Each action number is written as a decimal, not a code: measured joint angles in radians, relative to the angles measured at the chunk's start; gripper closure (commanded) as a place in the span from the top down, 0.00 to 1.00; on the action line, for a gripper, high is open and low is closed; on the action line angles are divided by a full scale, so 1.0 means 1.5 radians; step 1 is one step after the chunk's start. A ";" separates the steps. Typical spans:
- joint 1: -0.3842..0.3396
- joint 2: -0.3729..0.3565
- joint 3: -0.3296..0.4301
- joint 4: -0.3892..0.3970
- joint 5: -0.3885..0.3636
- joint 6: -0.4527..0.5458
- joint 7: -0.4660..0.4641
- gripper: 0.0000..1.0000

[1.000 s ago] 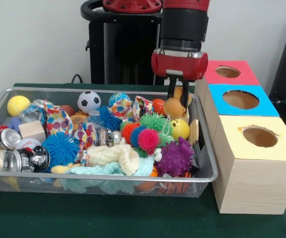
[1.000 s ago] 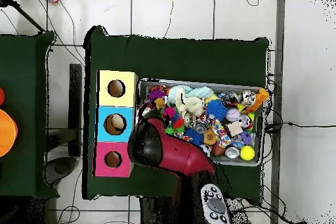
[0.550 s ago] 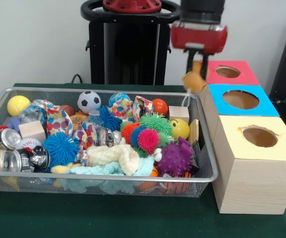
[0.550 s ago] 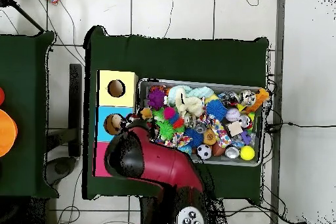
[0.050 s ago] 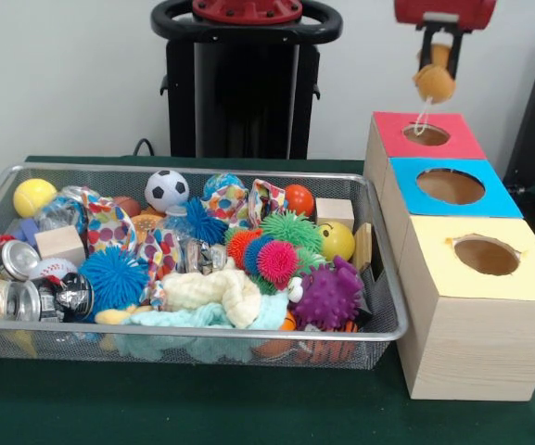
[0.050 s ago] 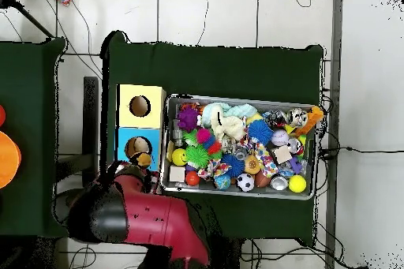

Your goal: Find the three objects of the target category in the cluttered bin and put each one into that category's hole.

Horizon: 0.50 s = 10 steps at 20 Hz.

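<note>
My gripper (image 5: 435, 63) hangs at the top right of the front view, shut on a small tan plush toy (image 5: 434, 83) with a thin white string dangling below it. The toy is in the air above the blue box, by the edge of its round hole (image 5: 426, 134). In front of the red box stand the blue box (image 5: 490, 197) and the yellow box (image 5: 527, 278), each with a round hole on top. In the overhead view the red arm (image 6: 126, 212) covers the red box and hides the gripper; the blue box (image 6: 126, 136) and yellow box (image 6: 126, 96) show above it.
The wire bin (image 5: 193, 331) left of the boxes is packed with spiky balls, a soccer ball (image 5: 166, 190), a yellow ball (image 5: 33, 197), cans, wooden blocks and cloth. The overhead view shows the same wire bin (image 6: 241, 99) right of the boxes.
The gripper has risen out of the bin with the tan toy and moved right, from over the bin's right rim to above the blue box.
</note>
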 measured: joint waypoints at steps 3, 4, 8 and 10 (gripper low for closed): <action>0.010 -0.004 -0.001 0.005 0.011 -0.005 0.000 0.00; 0.014 -0.002 -0.001 0.008 0.019 -0.012 0.000 0.00; 0.015 0.008 -0.001 0.016 0.031 -0.032 0.000 0.00; 0.015 0.015 -0.001 0.019 0.035 -0.042 0.000 0.00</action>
